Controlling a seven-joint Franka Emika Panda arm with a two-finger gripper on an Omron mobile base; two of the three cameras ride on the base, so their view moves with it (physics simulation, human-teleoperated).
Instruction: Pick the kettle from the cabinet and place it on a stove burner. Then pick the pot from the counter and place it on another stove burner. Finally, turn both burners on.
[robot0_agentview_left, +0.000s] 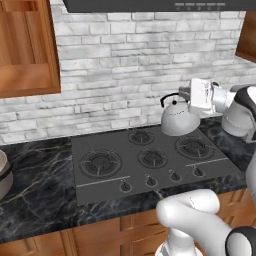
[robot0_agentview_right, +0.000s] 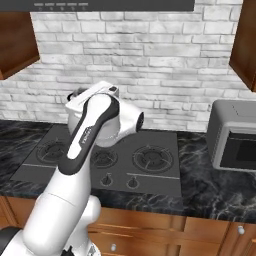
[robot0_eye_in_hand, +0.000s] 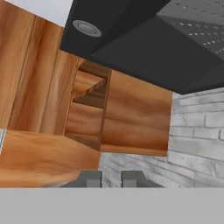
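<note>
The small silvery kettle (robot0_agentview_left: 177, 120) with its thin black handle hangs at the back right of the cooktop (robot0_agentview_left: 100, 187), close by the right burner (robot0_agentview_left: 194, 146). My gripper (robot0_agentview_left: 183, 94) is shut on the handle at the kettle's top. In the right base view my arm covers most of the kettle (robot0_agentview_right: 106, 134). The beige pot (robot0_agentview_left: 3, 175) shows partly at the left edge, standing on the black marble counter (robot0_agentview_left: 35, 200). The hand view looks up at the open wooden cabinet (robot0_eye_in_hand: 89, 96), with my gripper (robot0_eye_in_hand: 110, 179) closed to a narrow gap.
A row of small knobs (robot0_agentview_left: 150, 181) runs along the cooktop's front. The other burners (robot0_agentview_left: 101, 162) are bare. A grey microwave (robot0_agentview_right: 232, 142) stands on the counter to the right. A dark range hood (robot0_eye_in_hand: 144, 39) hangs overhead, with wall cabinets (robot0_agentview_left: 25, 45) on both sides.
</note>
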